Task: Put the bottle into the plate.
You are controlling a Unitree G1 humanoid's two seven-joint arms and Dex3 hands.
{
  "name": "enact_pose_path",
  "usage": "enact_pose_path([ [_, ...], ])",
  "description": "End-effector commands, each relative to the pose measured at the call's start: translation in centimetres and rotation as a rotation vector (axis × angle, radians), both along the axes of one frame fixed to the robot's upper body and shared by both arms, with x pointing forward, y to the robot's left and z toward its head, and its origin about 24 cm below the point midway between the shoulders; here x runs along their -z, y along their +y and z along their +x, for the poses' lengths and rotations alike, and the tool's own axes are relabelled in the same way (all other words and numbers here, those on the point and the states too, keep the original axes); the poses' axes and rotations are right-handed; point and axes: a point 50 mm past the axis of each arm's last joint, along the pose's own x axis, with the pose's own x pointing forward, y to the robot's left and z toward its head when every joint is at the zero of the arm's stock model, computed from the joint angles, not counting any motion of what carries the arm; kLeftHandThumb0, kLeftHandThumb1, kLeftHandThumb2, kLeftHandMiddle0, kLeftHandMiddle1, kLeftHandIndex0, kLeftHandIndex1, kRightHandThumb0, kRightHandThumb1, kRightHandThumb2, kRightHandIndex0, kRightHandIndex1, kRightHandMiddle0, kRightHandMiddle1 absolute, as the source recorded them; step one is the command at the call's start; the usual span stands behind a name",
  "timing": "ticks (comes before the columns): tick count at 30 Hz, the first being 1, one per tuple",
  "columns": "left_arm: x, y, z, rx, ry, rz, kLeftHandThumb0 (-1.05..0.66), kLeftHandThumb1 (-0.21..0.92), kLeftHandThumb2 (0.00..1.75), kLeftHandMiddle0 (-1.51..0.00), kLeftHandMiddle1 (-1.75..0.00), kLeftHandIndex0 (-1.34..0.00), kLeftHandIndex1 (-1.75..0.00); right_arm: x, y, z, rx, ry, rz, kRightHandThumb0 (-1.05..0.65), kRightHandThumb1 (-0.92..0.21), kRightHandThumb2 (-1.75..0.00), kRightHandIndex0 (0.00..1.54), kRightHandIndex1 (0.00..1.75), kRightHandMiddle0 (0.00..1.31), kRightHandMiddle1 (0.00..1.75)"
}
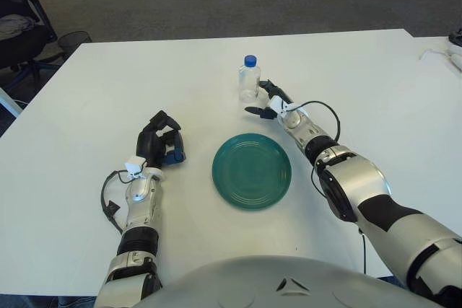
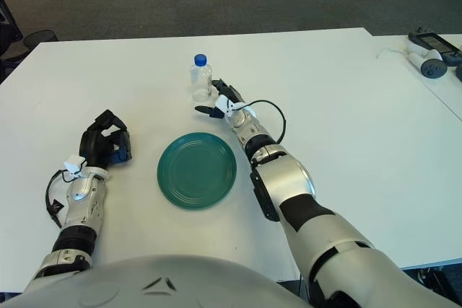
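A clear plastic bottle (image 1: 249, 81) with a blue cap stands upright on the white table (image 1: 86, 91), beyond the plate. My right hand (image 1: 261, 100) is at its lower right side; the fingertips lie against the bottle's right side and the thumb (image 1: 253, 111) in front, wide open. The round green plate (image 1: 252, 171) lies flat and bare nearer to me, a short way from the bottle. My left hand (image 1: 160, 142) shows left of the plate, fingers curled, holding nothing.
A black office chair (image 1: 22, 30) stands off the table's far left corner. Small devices and a cable (image 2: 429, 55) lie on a neighbouring table at the right. The table's far edge (image 1: 245, 35) runs just beyond the bottle.
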Motion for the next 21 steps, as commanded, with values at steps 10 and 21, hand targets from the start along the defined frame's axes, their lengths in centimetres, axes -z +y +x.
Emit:
enact_pose_path([
  [10, 3.8, -1.5, -2.9, -0.057, 0.18, -0.085, -0.55, 0.15, 1.52, -1.31, -1.75, -0.75, -1.75, 1.8, 7.2, -4.1, -0.288, 0.106, 0.025, -1.05, -0.92, -0.14, 0.0, 0.44, 0.0, 0.28],
  [21, 3.8, -1.6, -2.9, -0.071, 0.182, -0.073, -0.55, 0.14, 1.53, -1.31, -1.75, -0.76, -1.75, 0.9, 9.3, -4.7, -0.382, 0.067, 0.035, -1.05, -0.92, -0.15, 0.0, 0.42, 0.0, 0.22],
])
